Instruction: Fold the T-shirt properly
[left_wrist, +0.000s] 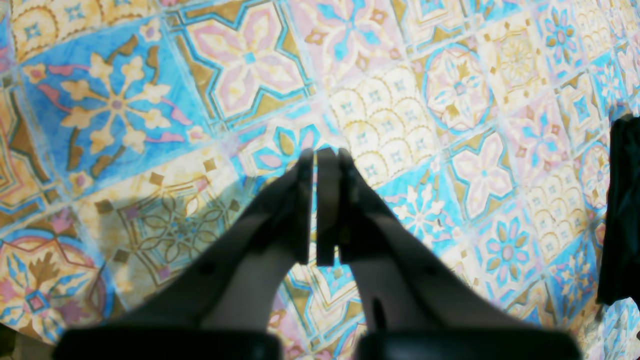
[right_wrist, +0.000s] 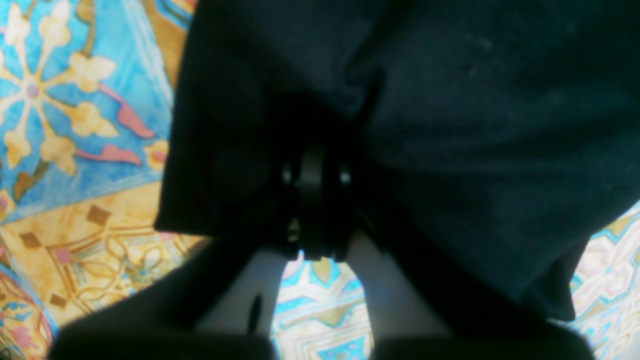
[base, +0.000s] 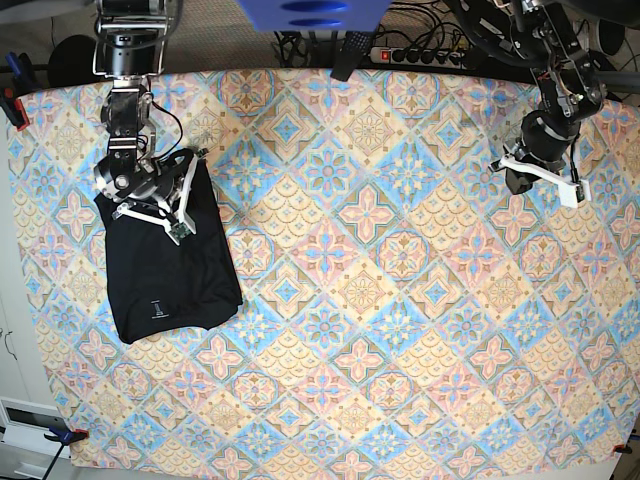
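The black T-shirt (base: 170, 275), folded into a compact rectangle with a small white mark near its lower edge, lies on the patterned tabletop (base: 400, 300). The right claw (right_wrist: 316, 200) pinches its upper edge; the left claw (left_wrist: 315, 200) is pressed together, empty.

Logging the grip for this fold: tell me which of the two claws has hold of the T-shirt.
The right claw, shut on the black T-shirt at its upper edge. The left claw hangs shut over bare patterned cloth, holding nothing.
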